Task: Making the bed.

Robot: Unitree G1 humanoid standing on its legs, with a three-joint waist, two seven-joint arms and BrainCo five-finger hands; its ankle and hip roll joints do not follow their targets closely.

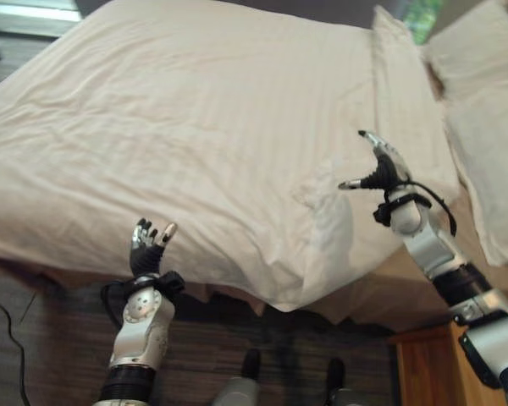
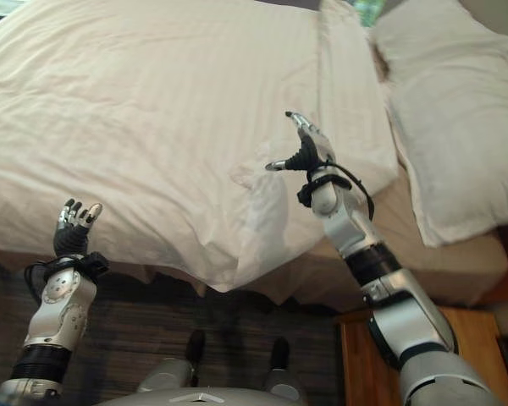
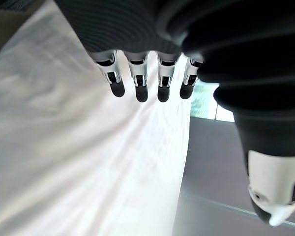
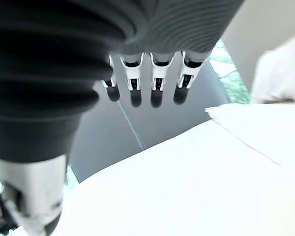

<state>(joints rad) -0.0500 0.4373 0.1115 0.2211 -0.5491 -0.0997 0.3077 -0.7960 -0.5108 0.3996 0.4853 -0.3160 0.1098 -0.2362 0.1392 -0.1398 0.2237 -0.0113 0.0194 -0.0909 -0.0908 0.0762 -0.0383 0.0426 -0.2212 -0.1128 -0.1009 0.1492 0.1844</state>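
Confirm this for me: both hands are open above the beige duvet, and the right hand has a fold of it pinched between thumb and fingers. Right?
Not quite. The right hand pinches nothing: in the right eye view its fingers and thumb are spread open with no cloth between them, raised over the beige duvet. The left hand is likewise open, near the bed's near edge.

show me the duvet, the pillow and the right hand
duvet (image 1: 195,127), left eye view, middle of its top surface
pillow (image 2: 457,127), right eye view, middle of its top face
right hand (image 1: 381,169), left eye view, dark back of the hand
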